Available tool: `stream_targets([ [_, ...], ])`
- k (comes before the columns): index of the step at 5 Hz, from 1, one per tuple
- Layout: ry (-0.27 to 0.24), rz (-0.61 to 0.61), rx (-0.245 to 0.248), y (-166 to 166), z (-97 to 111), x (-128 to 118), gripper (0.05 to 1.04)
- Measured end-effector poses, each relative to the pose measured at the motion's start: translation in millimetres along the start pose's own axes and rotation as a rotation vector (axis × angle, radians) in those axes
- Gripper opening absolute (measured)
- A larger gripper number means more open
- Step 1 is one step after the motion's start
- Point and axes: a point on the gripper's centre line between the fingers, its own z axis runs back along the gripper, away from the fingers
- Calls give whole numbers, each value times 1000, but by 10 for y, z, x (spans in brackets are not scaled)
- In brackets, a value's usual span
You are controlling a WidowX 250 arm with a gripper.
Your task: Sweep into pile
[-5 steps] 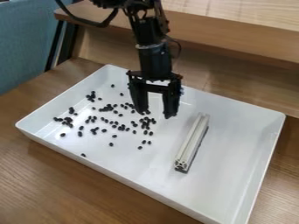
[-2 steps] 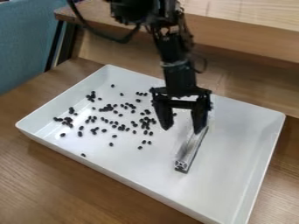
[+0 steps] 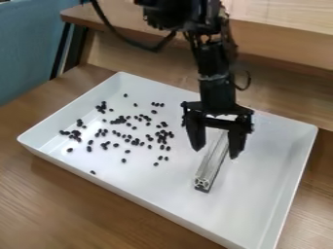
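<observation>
A smooth white rectangular tray (image 3: 260,204) on a brown wood-grain desk (image 3: 78,204) holds scattered small black oval beans (image 3: 135,141) and a grooved silver metal bar (image 3: 211,163); the black two-fingered pincer (image 3: 217,151) hangs open above the bar.

Soft bright light; pale sheen on tray (image 3: 139,177); shade beneath ledge (image 3: 286,44).

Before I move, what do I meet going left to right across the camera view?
Blue fabric → scattered black beans → open gripper, over the metal bar → the tray's right rim.
</observation>
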Motion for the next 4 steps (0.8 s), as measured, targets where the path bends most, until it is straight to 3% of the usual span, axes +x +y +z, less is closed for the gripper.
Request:
stream_targets([
  [3, 38, 28, 141, 82, -278, 42, 1001],
  [4, 18, 30, 142, 90, -327, 51, 967],
])
